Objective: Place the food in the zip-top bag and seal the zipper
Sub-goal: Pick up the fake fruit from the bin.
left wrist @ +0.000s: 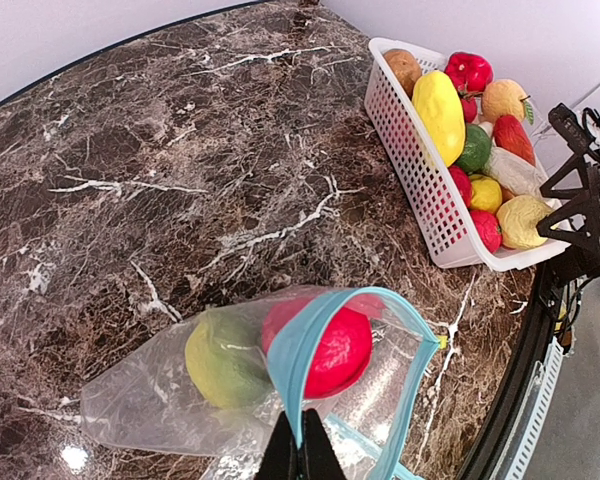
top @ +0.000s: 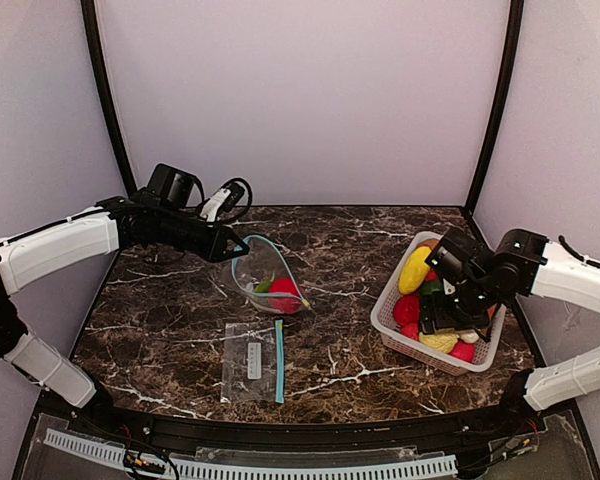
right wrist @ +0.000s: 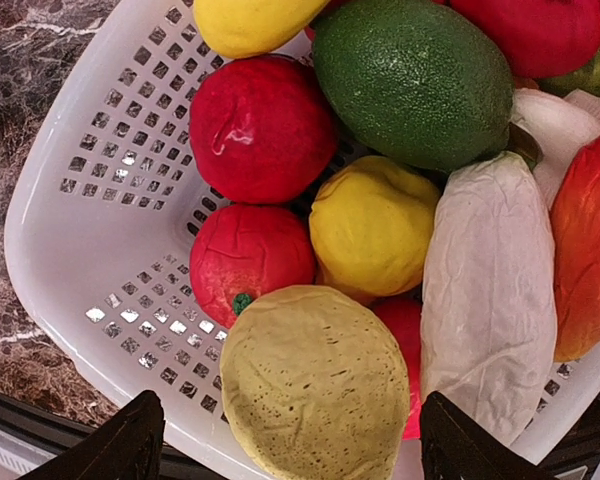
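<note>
Left gripper pinches the rim of the zip-top bag, mouth held open; right gripper stands spread over the basket, tan potato between its fingers: lower squarely, close across its middle, avoid neighbours.

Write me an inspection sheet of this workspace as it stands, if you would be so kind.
Surface: dark marbled table, white-veined.
Job's things: zip-top bag is open and holds a red piece and a green piece; more food is piled in the white basket at the right.
Clutter: second bag lying flat near the front edge.
Grippers: left gripper shut on the bag's blue rim; right gripper open above the basket's food.
Cables: black cable looped at the left wrist.
Surroundings: pale walls, black frame posts.
</note>
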`<state>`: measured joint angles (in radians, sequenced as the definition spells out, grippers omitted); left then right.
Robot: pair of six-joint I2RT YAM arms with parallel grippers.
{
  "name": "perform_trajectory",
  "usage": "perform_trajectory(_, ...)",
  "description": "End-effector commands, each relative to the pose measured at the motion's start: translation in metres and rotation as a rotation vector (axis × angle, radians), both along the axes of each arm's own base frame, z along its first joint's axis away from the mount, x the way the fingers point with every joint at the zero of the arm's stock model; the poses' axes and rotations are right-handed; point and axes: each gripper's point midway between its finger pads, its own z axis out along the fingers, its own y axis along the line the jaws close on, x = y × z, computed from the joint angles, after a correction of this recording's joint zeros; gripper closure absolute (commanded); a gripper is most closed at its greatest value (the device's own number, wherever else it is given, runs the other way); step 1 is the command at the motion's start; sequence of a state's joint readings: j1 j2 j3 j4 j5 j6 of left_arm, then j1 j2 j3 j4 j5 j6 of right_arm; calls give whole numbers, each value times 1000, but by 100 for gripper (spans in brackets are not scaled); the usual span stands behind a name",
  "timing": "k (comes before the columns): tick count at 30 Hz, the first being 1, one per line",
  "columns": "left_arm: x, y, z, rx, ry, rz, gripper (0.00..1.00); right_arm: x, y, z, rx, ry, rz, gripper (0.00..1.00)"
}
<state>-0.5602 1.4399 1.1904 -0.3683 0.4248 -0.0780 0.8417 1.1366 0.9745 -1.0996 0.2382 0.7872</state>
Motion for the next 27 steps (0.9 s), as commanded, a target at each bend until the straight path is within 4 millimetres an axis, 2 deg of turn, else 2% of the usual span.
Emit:
perform_trajectory(1,-1,-1,7,-5,-4,-12,99,1,-4,-7,-4,18,-13,14)
perform_trajectory(10,-1,-1,7,-4,-5,-12,99,3,-12,-16,-37,29,-36,20)
perform_trajectory(20,-1,-2,6,-3,-2,-12,99,3,-8,-25,-23,41,-29,24)
perform_trajectory(27,-1,-1,6,-2,-3,-12,99,4,-9,-25,-27,39,-31,33)
